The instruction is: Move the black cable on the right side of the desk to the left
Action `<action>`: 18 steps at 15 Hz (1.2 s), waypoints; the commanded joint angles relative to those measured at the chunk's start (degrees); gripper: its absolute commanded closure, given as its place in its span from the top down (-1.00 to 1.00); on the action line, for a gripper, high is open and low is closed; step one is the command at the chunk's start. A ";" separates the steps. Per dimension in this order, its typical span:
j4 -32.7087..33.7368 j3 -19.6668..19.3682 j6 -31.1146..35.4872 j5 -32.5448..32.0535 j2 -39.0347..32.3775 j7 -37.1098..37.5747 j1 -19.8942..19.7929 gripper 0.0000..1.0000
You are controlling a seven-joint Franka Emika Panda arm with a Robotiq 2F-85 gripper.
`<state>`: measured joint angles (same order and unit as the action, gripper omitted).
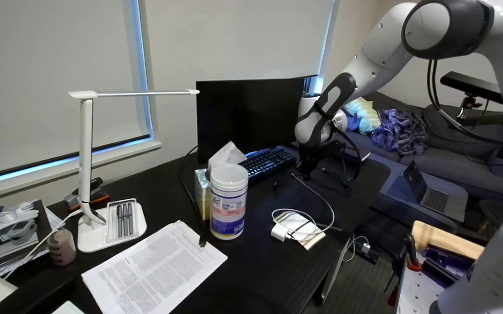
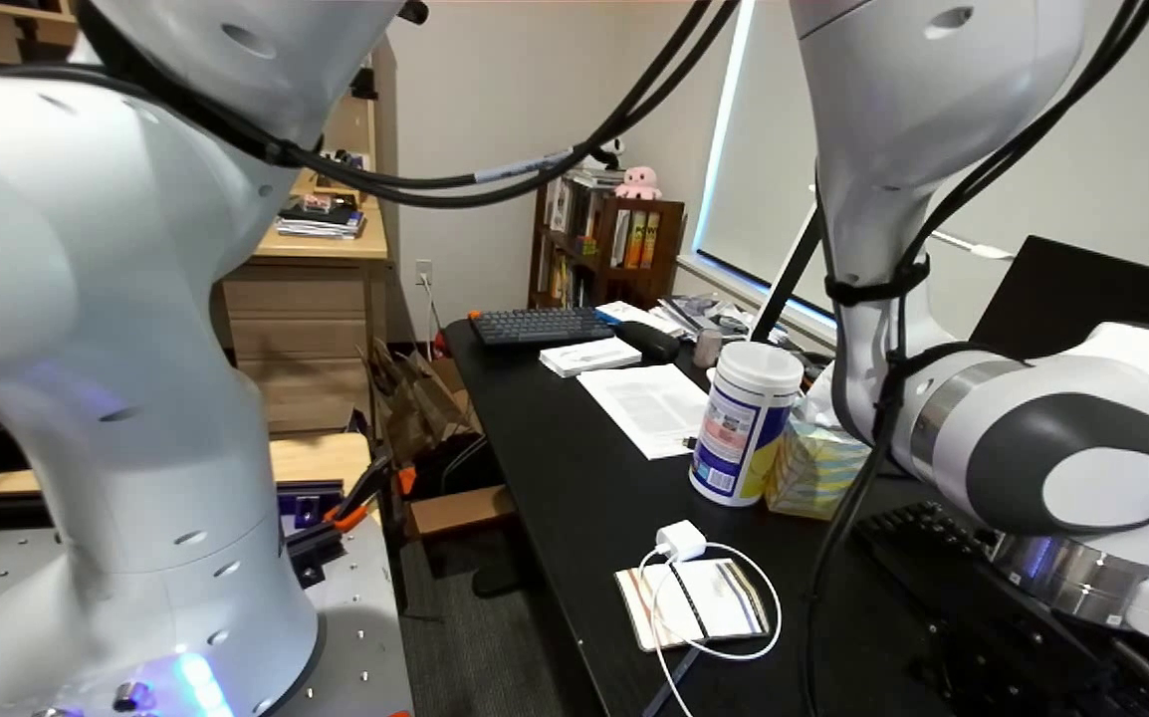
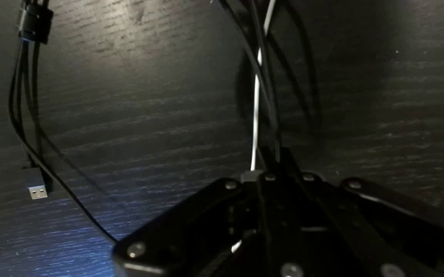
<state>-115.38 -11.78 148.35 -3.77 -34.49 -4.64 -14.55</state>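
Desk (image 1: 269,270), black, pale blinds (image 1: 51,78), grey sofa (image 1: 460,168)

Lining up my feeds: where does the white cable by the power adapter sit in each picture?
In an exterior view: white cable looped over the notebook, lower half, right of centre.
In an exterior view: white cable looped over that notebook, near the bottom, right of centre.
Wrist view: white cable, probably the same, from the top edge down to the gripper, right of centre.
Shared landmark: the black desk, in all three.
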 commanded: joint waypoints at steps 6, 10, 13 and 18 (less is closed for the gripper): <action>-2.15 -1.15 -0.20 -2.09 1.85 0.69 1.41 -0.92; -10.24 -4.14 2.52 -7.74 9.19 2.35 5.93 -0.92; -16.82 -6.70 4.28 -15.43 14.76 4.69 10.15 -0.92; -28.67 -5.45 5.95 -24.23 23.21 9.41 14.20 -0.92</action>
<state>-136.05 -18.00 151.84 -23.72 -17.51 2.35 -1.82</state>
